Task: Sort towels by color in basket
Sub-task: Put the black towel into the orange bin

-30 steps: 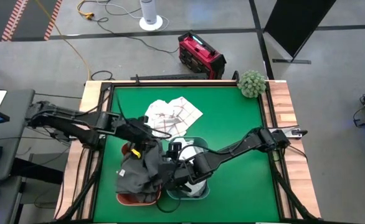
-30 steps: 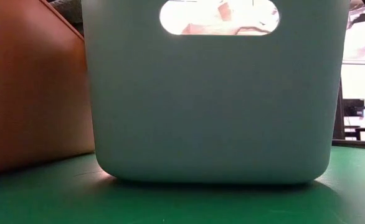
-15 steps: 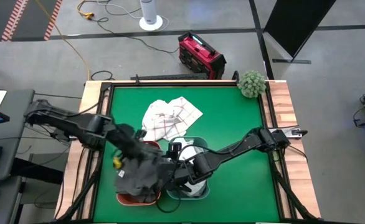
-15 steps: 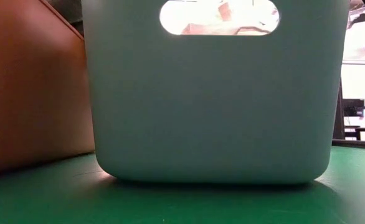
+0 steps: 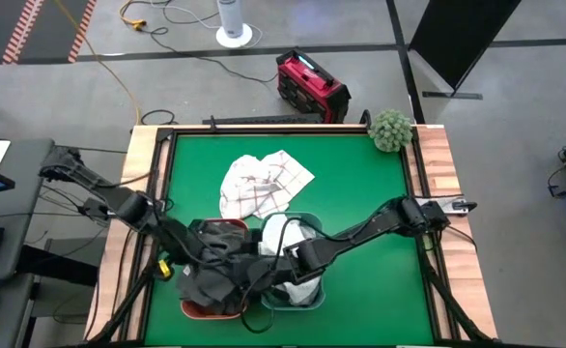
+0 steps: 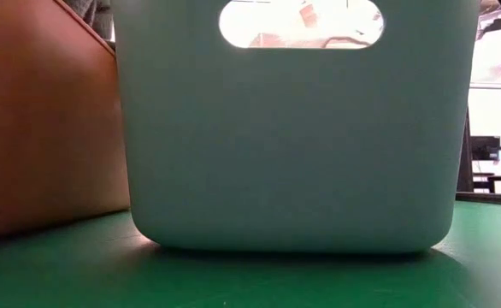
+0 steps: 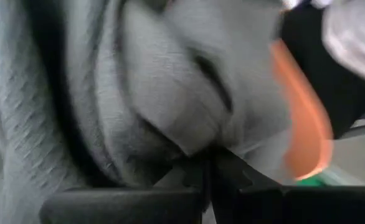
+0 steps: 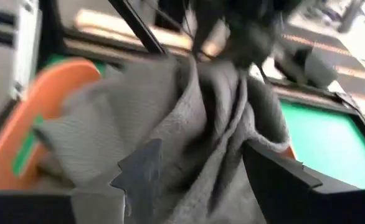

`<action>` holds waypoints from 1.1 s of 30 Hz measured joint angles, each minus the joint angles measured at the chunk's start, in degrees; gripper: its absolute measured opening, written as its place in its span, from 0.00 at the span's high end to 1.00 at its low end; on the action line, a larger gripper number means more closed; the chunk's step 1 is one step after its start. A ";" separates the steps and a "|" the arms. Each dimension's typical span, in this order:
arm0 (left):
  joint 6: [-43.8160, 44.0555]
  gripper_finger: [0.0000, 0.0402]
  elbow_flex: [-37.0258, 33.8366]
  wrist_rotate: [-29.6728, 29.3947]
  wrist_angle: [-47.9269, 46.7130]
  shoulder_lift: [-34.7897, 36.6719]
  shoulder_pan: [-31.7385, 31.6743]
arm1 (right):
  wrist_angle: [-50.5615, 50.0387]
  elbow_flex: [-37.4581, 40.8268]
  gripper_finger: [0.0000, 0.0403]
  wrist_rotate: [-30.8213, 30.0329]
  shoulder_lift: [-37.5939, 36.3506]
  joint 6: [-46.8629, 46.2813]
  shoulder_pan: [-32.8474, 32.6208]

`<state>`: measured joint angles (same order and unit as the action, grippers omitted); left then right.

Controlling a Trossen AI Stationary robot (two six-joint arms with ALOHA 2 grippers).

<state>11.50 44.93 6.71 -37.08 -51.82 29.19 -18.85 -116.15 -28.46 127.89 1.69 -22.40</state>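
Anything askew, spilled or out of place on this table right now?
Yes. The green fuzzy ball sits on the table's far right corner, no towel at all. The white red-checked towel lies crumpled on the green mat outside both baskets, and the dark grey towel spills over the orange basket.

No lettering to read anywhere: no label, brand, number or sign can be made out on anything on the table, in the baskets or in the room beyond it.
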 joint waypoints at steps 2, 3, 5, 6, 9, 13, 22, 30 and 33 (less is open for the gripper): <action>2.04 0.99 -2.40 -2.57 0.09 -0.13 0.94 | 3.65 1.24 0.37 1.53 -0.01 0.92 0.50; 2.92 0.99 -3.51 -3.62 0.13 -0.15 1.21 | 4.34 1.46 0.37 1.63 0.03 1.50 0.49; 4.73 0.99 -5.67 -4.74 1.13 -0.17 1.63 | 7.06 2.32 0.37 1.93 0.05 2.44 0.67; 5.47 0.99 -6.63 -5.08 1.94 -0.16 1.70 | 8.70 2.92 0.37 2.78 -0.03 2.72 0.92; 6.68 0.99 -8.69 -5.28 4.95 -0.15 1.73 | 13.27 4.52 0.37 7.68 0.04 2.69 1.72; 7.72 0.99 -10.27 -4.11 9.07 -0.15 1.73 | 18.22 4.85 0.37 11.31 2.11 1.47 2.75; 12.47 0.97 -10.51 -2.80 12.05 -0.17 1.70 | 16.43 4.66 0.37 12.79 5.45 -4.17 4.57; 12.52 0.71 -6.50 -1.86 7.24 -0.18 1.68 | 9.87 4.66 0.37 12.73 5.45 -6.18 5.36; 11.29 0.60 -2.69 -0.54 2.98 -0.17 1.70 | 9.57 4.66 0.37 12.75 5.45 -5.83 5.34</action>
<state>22.79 42.24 6.17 -34.10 -51.99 30.89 -9.28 -111.48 -15.70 133.34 -4.14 -17.06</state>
